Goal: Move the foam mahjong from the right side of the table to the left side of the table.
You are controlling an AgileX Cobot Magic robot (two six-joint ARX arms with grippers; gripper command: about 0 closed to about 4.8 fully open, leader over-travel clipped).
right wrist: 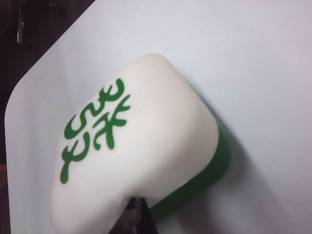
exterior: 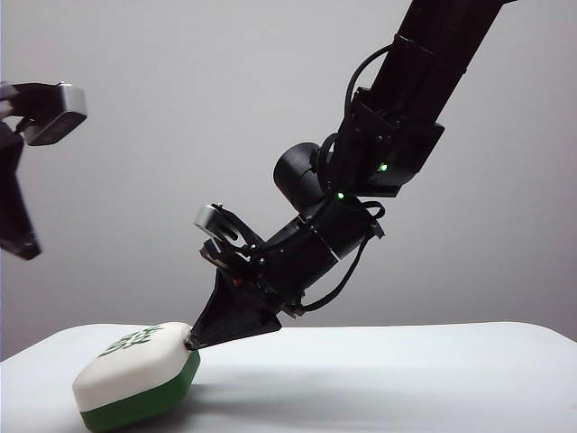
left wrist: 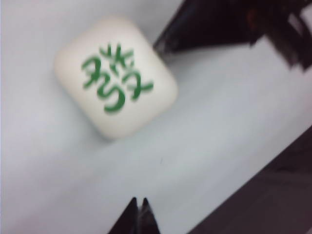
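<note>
At the desk's (exterior: 406,370) far left in the exterior view, around 8 o'clock: foam mahjong (exterior: 135,377), tilted, green base edge resting on the white surface, right side lifted, white top layer with the green character facing up and to the left. Pressed at its upper right corner, about 2 o'clock on the block, by the right end effector (exterior: 191,342), black fingers drawn together to a point on the white foam just above the green base. Reaching down from 1 o'clock across the middle, the right arm, with two small green lights on its housing. Seen from the right wrist: same block (right wrist: 141,161) filling the picture, character clear, green base showing along one edge, dark fingertips (right wrist: 132,214) biting into the soft white rim and denting it. At 9 o'clock in the exterior view, raised well above the desk and apart from the block: left end effector (exterior: 20,245), mostly cut off by the edge. From the left wrist, somewhat blurred: mahjong (left wrist: 116,77) below on the desk (left wrist: 204,146), left end effector (left wrist: 138,202) with its two tips pressed together, clenched on nothing.
</note>
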